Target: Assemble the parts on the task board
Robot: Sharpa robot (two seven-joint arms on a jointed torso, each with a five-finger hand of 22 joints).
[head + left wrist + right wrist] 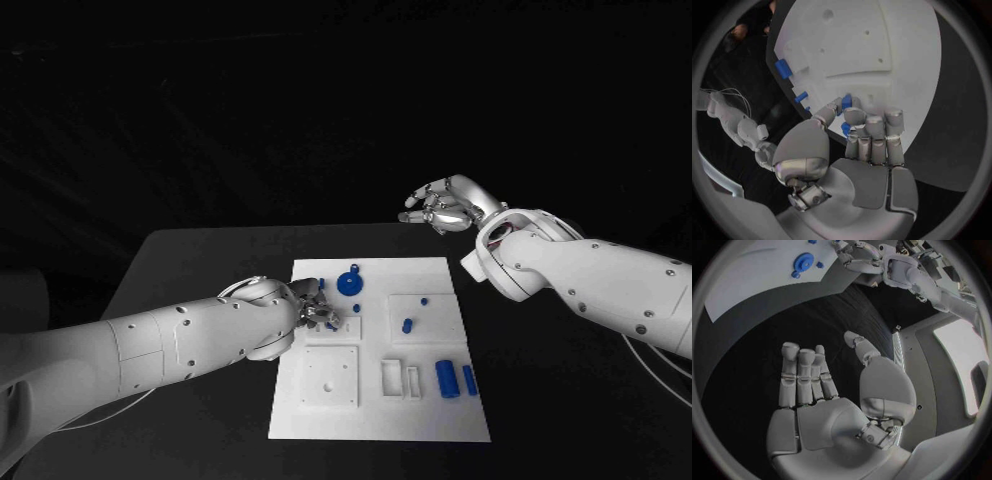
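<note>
While the silver left hand pinched a small blue part over the white rectangular task board, other blue pieces sat in its recesses. Off the board, the silver right hand hovered empty with fingers apart.

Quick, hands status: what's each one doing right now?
Left hand: pinching a small blue part over the task board.
Right hand: open, holding nothing, raised off the board.

Black table under me carries the white task board flat at its centre (long side running 12 to 6 o'clock), dark top showing all round it.
</note>
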